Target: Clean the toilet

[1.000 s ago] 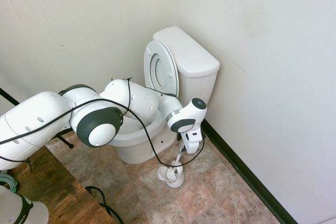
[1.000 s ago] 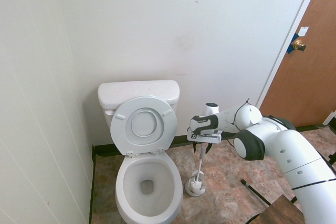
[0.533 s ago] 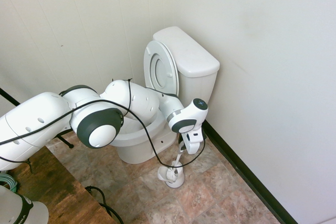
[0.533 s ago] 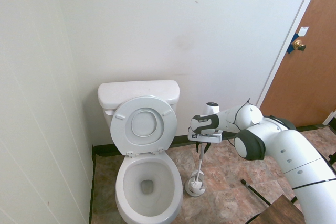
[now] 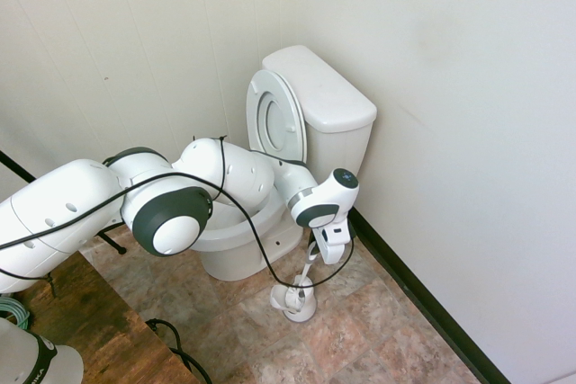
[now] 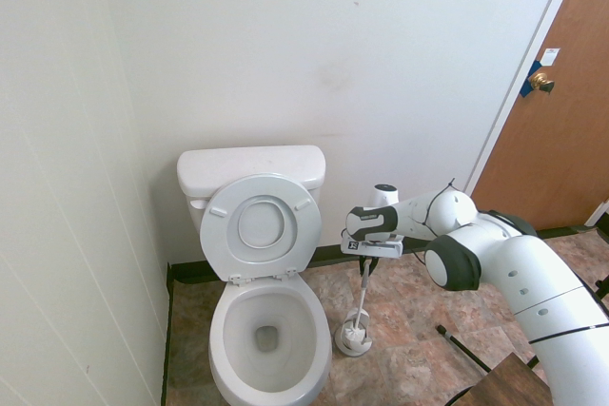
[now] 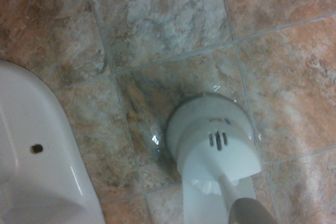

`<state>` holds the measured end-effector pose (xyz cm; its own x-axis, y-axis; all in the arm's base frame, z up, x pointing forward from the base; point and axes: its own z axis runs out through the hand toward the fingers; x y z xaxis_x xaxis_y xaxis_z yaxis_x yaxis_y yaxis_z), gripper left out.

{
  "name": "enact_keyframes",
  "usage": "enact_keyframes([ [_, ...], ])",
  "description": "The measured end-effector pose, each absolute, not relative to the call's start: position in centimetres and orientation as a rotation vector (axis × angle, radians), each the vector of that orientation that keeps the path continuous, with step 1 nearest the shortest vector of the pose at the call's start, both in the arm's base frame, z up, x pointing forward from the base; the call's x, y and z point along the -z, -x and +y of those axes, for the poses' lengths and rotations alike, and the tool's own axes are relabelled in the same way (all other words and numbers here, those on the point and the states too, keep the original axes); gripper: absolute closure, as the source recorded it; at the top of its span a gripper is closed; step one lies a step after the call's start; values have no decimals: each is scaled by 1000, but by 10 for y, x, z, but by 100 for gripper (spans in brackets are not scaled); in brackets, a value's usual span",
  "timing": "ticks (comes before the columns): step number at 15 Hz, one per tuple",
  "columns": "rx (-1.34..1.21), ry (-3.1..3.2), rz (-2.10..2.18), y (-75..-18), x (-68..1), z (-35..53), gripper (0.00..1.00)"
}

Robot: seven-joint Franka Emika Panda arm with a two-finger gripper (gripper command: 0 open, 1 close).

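Observation:
The white toilet (image 5: 326, 105) (image 6: 249, 170) stands against the wall with its seat and lid raised, so the bowl (image 6: 267, 328) is open. To its side on the floor is a small white brush in a rounded holder (image 5: 296, 301) (image 6: 353, 338) (image 7: 214, 141). The brush's thin handle (image 6: 363, 290) (image 7: 229, 192) rises straight up from the holder. My gripper (image 5: 325, 255) (image 6: 365, 257) points down over the holder and is shut on the top of that handle. The brush head still sits in the holder. In the wrist view the toilet's base (image 7: 37, 166) shows beside the holder.
The floor (image 7: 157, 30) is brown stone-look tile. A brown door (image 6: 557, 130) is at the far right of the second exterior view. A dark wooden tabletop (image 5: 85, 325) lies near the arm's base. The black baseboard (image 5: 423, 303) runs along the wall.
The jaws have closed onto the top of the brush handle. The wrist has shifted slightly to the side. The toilet and the brush holder have not moved.

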<state>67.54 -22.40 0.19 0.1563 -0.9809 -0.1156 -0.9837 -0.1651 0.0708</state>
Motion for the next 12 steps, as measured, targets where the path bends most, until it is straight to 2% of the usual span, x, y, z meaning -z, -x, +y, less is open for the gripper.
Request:
enact_keyframes([
  [7,-45,2376,1975,-613,2,-230,100],
  [12,-16,2358,1950,-558,-3,-206,100],
])
